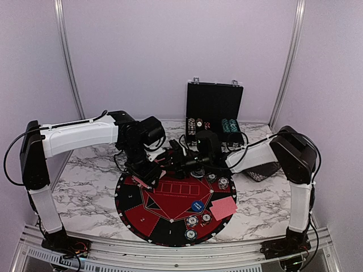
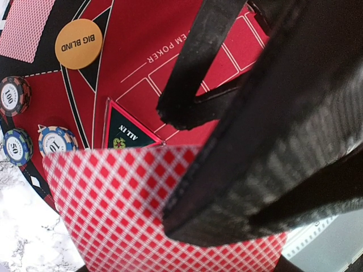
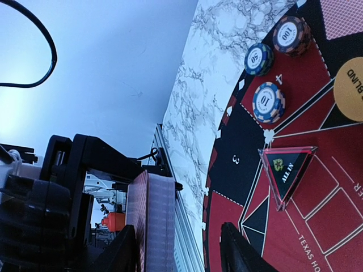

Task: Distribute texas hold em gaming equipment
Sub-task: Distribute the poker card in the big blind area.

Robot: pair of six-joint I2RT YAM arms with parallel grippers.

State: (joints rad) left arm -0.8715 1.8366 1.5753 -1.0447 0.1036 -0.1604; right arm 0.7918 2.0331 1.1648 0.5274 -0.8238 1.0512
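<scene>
Red-backed card [image 2: 142, 215] sat furthest left in my top view. My left gripper [image 1: 147, 171] held it above the upper left rim of the round mat [image 1: 142, 221], fingers closed on it and one finger lying flat across the chequered back. Much of the card stuck out past the fingertips, so I judged the hold shallow.

Below it, showing only in the wrist views, the seat numbered four carried three chips [image 3: 267, 102] marked 10, 50 and 100. With them lay the orange big blind disc [image 2: 78, 43] and another card [image 2: 25, 28], face down. Inward of them lay the all-in triangle [image 3: 286, 170].

Just right of the left gripper, my right gripper [image 3: 178, 249] reached in from the opposite side, its tips very near. Its fingers stood apart with nothing pinched. From its wrist camera the held card stood almost edge-on inside that gap, its long side running along the fingers. It was just beside the finger on the left of that view and well off the other.

That, I reckoned, was what the next move turned on. The card sat within the right hand's span but off-centre, so a close from there would nudge it sideways before pinching. The left arm had contact; the right only bracketed.

Further right on the mat lay the blue disc [image 1: 197, 205], further chips [image 1: 224, 182] and a card stack [image 1: 224, 207] at the rim. The chip case [image 1: 214, 105] stood behind.
</scene>
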